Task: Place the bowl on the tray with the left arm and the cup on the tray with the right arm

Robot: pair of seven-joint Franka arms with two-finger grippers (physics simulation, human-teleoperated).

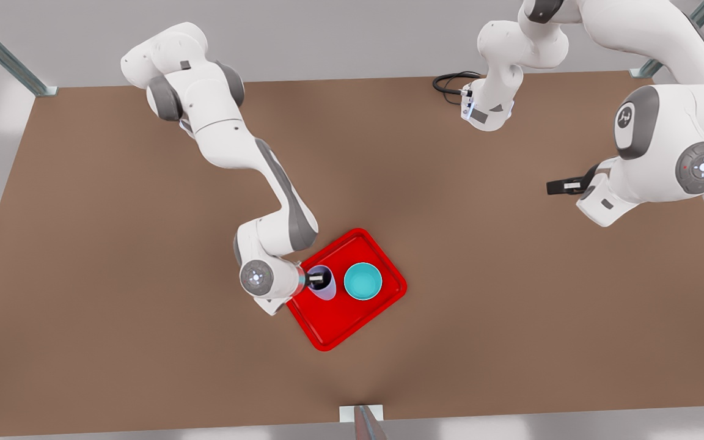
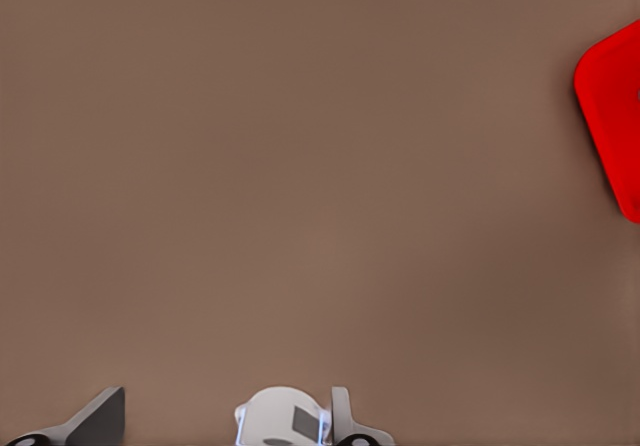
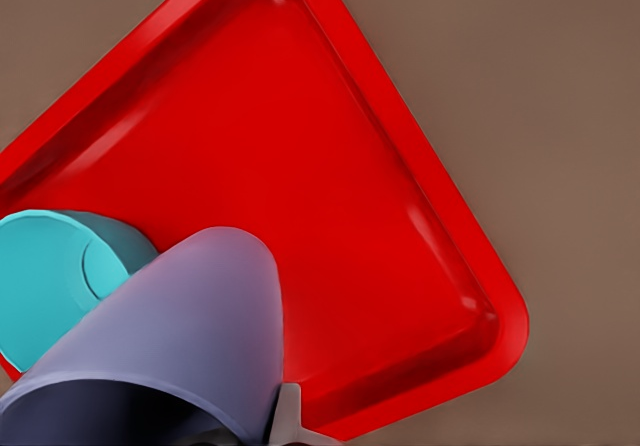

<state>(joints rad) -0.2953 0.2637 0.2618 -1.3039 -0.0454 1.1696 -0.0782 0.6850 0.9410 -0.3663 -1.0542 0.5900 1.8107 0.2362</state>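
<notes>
On the front view's left, the right gripper [image 1: 320, 280] grasps the cup [image 1: 322, 283] by its rim, over the left part of the red tray [image 1: 382, 305] (whether it touches down, I cannot tell). Just beside it the bowl [image 1: 363, 281] sits on the tray. Far right, the left gripper [image 1: 563, 187] hangs spread open above the table [image 1: 113, 244].

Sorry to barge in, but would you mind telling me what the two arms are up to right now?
The bowl already sits on the red tray on the brown table. The right gripper is over the tray, shut on the lavender cup, beside the bowl. The cup is tilted in the right wrist view; whether it touches the tray is unclear. The left gripper waits open above bare table at the front view's right, away from the tray.
</notes>
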